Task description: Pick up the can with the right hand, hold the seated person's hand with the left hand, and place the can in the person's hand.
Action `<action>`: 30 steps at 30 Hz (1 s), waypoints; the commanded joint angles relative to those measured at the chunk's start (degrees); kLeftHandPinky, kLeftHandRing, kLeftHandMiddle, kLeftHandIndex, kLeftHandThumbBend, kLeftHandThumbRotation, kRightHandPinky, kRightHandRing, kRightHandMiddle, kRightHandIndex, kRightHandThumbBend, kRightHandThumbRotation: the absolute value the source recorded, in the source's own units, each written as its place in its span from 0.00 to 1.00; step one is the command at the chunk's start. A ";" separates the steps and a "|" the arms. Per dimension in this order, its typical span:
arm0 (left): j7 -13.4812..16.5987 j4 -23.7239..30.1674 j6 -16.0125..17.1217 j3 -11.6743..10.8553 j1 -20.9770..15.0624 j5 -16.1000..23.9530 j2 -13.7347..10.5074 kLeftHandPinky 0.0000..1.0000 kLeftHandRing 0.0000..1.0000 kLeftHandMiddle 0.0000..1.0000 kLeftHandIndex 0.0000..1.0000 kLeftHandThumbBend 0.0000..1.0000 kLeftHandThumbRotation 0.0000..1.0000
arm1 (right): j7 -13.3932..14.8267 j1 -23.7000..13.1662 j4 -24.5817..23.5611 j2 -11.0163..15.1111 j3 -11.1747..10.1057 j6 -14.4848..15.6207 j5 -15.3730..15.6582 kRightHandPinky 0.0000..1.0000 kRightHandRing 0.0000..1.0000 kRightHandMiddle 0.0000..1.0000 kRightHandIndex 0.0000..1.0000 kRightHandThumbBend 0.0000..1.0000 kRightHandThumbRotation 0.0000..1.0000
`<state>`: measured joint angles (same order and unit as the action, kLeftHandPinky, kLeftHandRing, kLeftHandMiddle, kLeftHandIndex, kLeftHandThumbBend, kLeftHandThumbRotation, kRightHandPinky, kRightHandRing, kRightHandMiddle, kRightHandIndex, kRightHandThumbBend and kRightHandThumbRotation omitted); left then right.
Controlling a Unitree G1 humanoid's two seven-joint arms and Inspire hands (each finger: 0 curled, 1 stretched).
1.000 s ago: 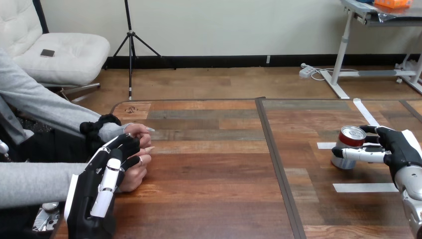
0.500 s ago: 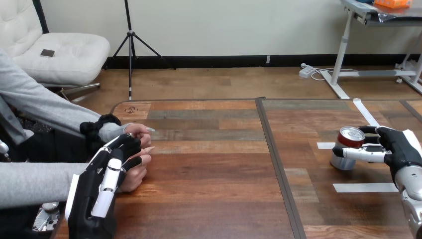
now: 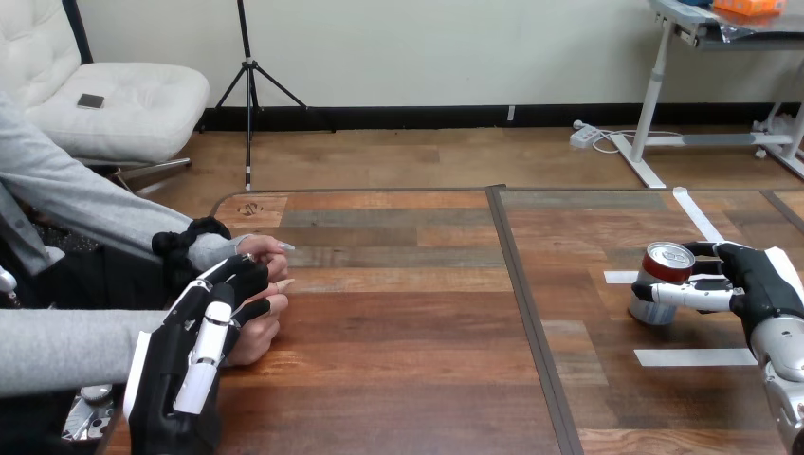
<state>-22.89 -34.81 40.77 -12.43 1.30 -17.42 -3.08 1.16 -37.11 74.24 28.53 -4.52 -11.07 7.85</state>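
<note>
A red-topped silver can (image 3: 658, 290) stands slightly tilted on the right part of the table. My right hand (image 3: 758, 284) is shut on it, thumb across its front and fingers behind. At the left, the person's two hands (image 3: 267, 284) rest together on the table edge. My left hand (image 3: 194, 346) lies over them. Its fingertips curl over the upper hand and its thumb crosses the lower one.
White tape strips (image 3: 697, 357) mark the table around the can. A dark seam (image 3: 531, 313) runs front to back between the two tabletops. The person's grey sleeves (image 3: 66, 346) come in from the left edge.
My right hand has stayed in place, and the can has edged very slightly to the left. My left hand and the person's hands have stayed put.
</note>
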 commanded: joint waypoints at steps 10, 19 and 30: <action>-0.43 1.00 0.50 -0.12 -3.53 -0.56 -0.54 0.77 0.80 0.75 0.73 0.32 0.65 | 0.21 -3.19 -0.81 -0.44 0.85 -0.37 0.87 0.71 0.77 0.78 0.78 1.00 0.03; -0.43 0.40 1.14 -0.24 -3.79 -0.39 -0.67 0.76 0.80 0.74 0.72 0.31 0.65 | -0.13 -3.32 -1.01 -0.59 0.53 -0.24 0.82 0.70 0.76 0.77 0.77 1.00 0.02; -0.11 0.27 1.25 -0.31 -3.82 -0.37 -0.42 0.75 0.78 0.74 0.72 0.32 0.65 | -0.97 -3.68 -1.04 -0.41 1.18 0.73 1.54 0.73 0.82 0.82 0.81 1.00 0.03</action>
<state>-22.76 -34.89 40.96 -12.46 1.29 -17.55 -3.13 0.27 -37.11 74.24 28.52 -3.91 -10.53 9.09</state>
